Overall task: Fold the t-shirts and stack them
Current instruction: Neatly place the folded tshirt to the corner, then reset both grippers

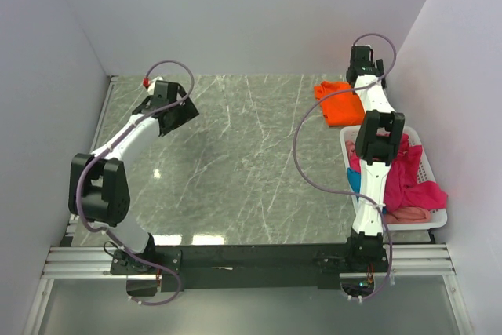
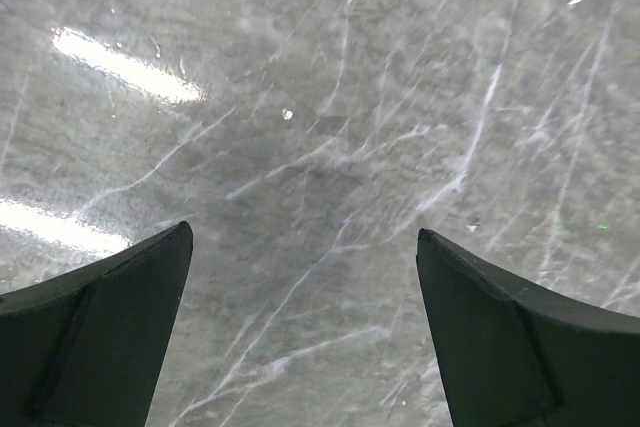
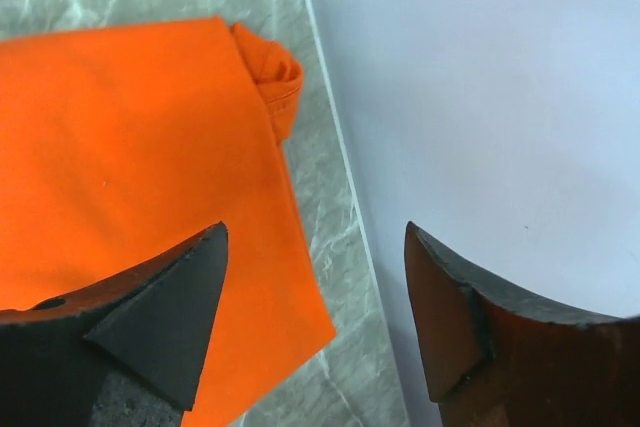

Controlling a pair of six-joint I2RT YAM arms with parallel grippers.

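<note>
Orange cloth marks the primary item: the orange t-shirt (image 1: 340, 102) lies flat on the desk (image 1: 235, 154) in the upper right of the top view, as a compact block. It sits just above the white basket (image 1: 436, 217) and apart from it.

1. Left jaws. Position: upper left of the top view, at the end of my left arm (image 1: 125, 139), above bare grey marbled desk surface. State: wide apart. In the left wrist view both fingers (image 2: 100, 337) sit at the lower corners of the frame with only desk (image 2: 320, 147) between them. They grip nothing.

2. Right jaws. Position: upper right of the top view, past the far edge of the orange t-shirt and close to the side wall (image 3: 480, 97). State: wide apart, gripping nothing. In the right wrist view the orange t-shirt (image 3: 120, 147) fills the left half of the frame, with a small rolled hem at its upper right corner. The left finger (image 3: 160, 327) overlaps the cloth in the frame; I cannot tell whether it touches. The gap between the fingers shows a strip of desk and the wall.

3. Basket contents. A magenta-pink t-shirt (image 1: 412, 182) is bunched inside and hangs over the right rim. Teal-blue cloth (image 1: 354, 180) shows at the left edge, partly hidden by my right arm (image 1: 376, 154). Pale pink cloth (image 1: 408, 213) lies at the lower end.
</note>
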